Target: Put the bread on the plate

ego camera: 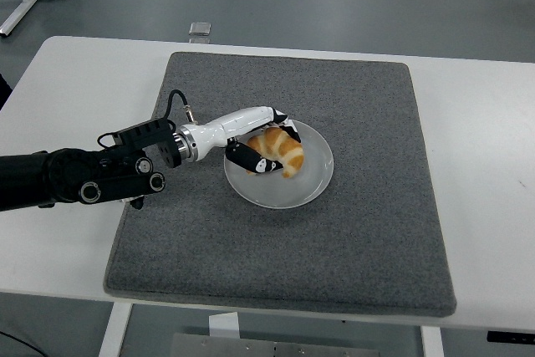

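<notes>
the mat (351, 232) lies in the middle of the bench (481, 165). the plate (313, 181) sits on the mat, a little toward 11 o'clock from the mat's centre. the bread (282, 152) lies on the plate, a little toward its 12 o'clock rim. the left robot hand (259, 144) comes in from 9 o'clock over the mat and reaches onto the plate, right at the bread. beyond the bench at 12 o'clock, a small flat object (200, 28) lies on the floor.
</notes>
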You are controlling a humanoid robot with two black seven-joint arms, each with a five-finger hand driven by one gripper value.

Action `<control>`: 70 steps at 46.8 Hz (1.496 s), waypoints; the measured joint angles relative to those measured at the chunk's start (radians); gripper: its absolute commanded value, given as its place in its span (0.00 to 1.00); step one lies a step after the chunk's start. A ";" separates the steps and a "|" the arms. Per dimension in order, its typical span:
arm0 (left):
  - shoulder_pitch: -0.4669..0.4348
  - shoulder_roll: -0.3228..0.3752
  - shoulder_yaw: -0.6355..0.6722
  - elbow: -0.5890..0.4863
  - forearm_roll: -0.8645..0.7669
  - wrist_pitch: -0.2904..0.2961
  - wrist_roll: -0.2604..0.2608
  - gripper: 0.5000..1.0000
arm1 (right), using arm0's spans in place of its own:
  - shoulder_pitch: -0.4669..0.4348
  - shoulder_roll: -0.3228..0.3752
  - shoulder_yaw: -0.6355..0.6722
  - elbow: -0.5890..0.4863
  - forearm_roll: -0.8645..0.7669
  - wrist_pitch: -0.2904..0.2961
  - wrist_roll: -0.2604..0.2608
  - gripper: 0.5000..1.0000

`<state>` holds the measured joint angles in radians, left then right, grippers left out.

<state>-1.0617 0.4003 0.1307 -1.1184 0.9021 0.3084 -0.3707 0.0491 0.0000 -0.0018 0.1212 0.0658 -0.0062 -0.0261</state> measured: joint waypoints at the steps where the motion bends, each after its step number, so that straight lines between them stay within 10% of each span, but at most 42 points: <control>1: 0.001 0.000 0.000 0.002 0.000 0.000 0.000 0.02 | 0.000 0.000 0.000 0.000 0.000 0.000 0.000 0.90; 12: 0.006 0.000 0.000 0.008 -0.001 0.000 0.001 0.19 | 0.000 0.000 0.000 0.000 0.001 0.001 0.000 0.90; 31: 0.013 0.000 -0.004 0.008 -0.004 0.000 0.001 0.75 | 0.000 0.000 -0.001 0.000 0.000 0.000 0.000 0.90; 59: 0.021 0.006 -0.170 0.004 -0.046 -0.023 0.004 0.93 | 0.000 0.000 -0.001 0.000 0.000 0.001 0.000 0.90; 70: 0.008 0.012 -0.340 0.034 -0.252 -0.156 0.016 0.94 | 0.000 0.000 -0.001 0.000 0.000 0.001 0.000 0.91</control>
<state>-1.0539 0.4127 -0.2090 -1.0846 0.6497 0.1520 -0.3545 0.0491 0.0000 -0.0031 0.1212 0.0659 -0.0055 -0.0261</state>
